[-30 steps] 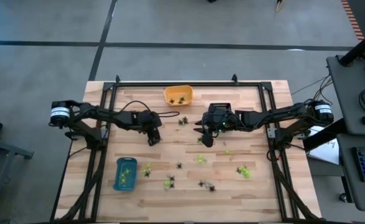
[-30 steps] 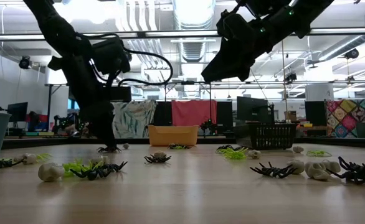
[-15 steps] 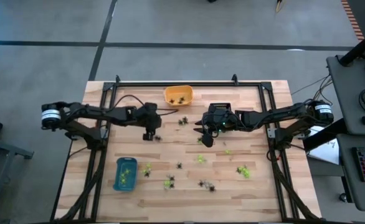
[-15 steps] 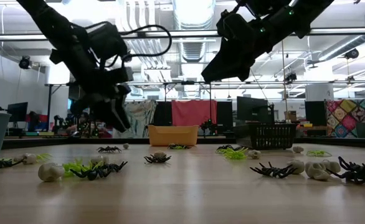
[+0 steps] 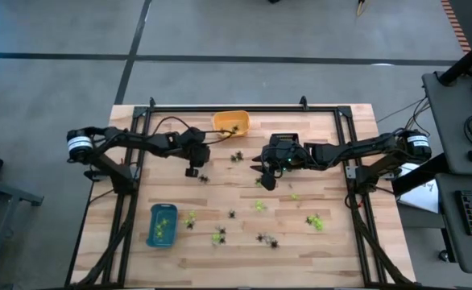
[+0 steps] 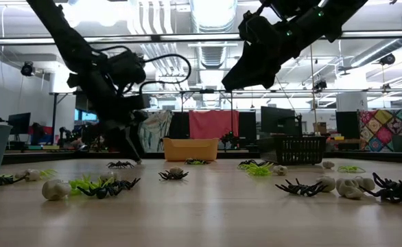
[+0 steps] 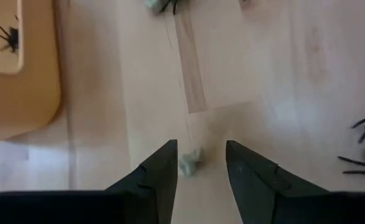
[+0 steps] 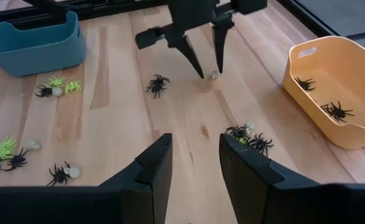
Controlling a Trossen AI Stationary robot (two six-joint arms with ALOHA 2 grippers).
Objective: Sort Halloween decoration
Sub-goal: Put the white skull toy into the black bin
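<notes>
Tiny Halloween decorations lie scattered on the wooden table: black spiders, lime-green pieces and whitish ones. My left gripper stands open left of the table's middle, near the orange tray, its tips low over the wood. A small whitish trinket lies on the table between its fingers, close to one of them. A black spider rests just beside it. My right gripper hangs open above the table's middle with nothing between its fingers.
The orange tray at the far edge holds a few black spiders. A blue tray near the front left holds green pieces. More trinkets lie at the near middle and the near right. Metal frame rails run along both table sides.
My left gripper has risen from beside the black spider, rolled about its own axis, and gone a short way toward the far edge. Its tips have then sunk again by the whitish trinket. The spider stays on the table.
</notes>
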